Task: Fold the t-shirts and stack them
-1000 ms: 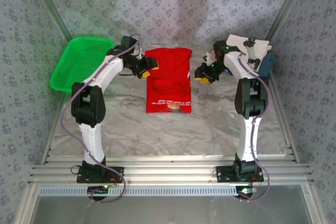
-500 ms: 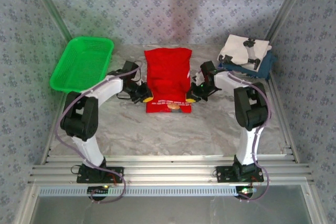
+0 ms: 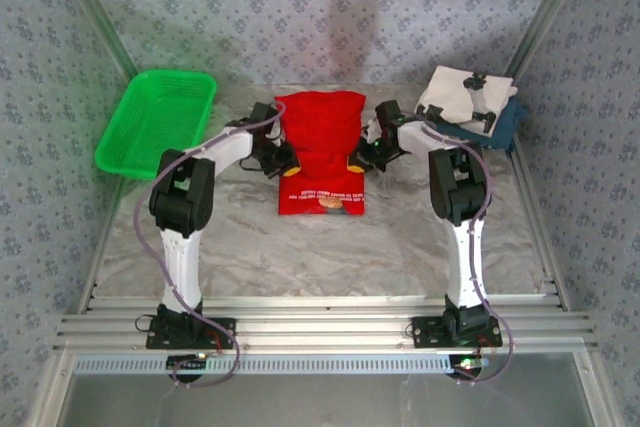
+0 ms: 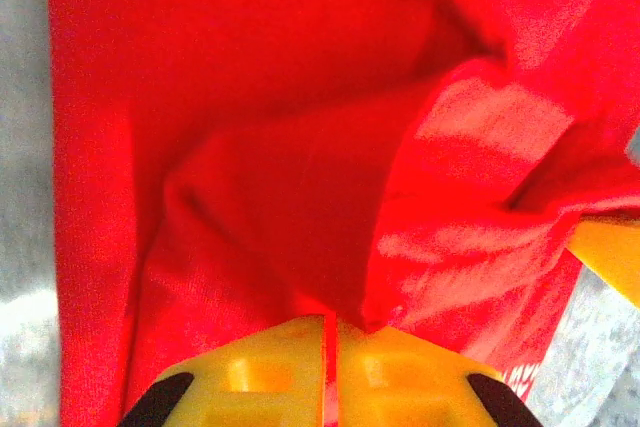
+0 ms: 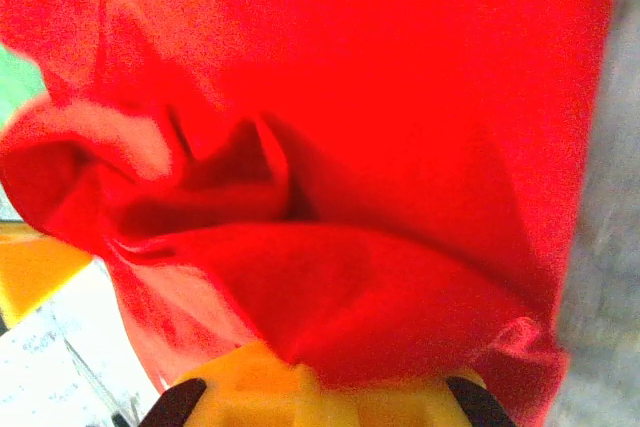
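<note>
The red t-shirt (image 3: 320, 137) lies partly folded in the middle of the table, its printed hem towards the arms. My left gripper (image 3: 284, 163) is at its left edge, and the yellow fingers (image 4: 270, 362) are shut on a fold of the red t-shirt (image 4: 250, 147). On the shirt's right edge my right gripper (image 3: 362, 159) is shut on bunched red cloth (image 5: 340, 277), which rises over its yellow fingers (image 5: 250, 387). Folded white (image 3: 455, 95) and dark blue (image 3: 508, 125) t-shirts are stacked at the back right.
A green plastic basket (image 3: 155, 122) stands at the back left, tilted against the wall. Patterned walls close in the table on three sides. Bare marbled tabletop (image 3: 320, 257) lies between the red shirt and the arm bases.
Both grippers went from open beside the shirt's upper part down to its lower side edges, shut on the cloth, and have since drawn back towards the far side with it pinched.
</note>
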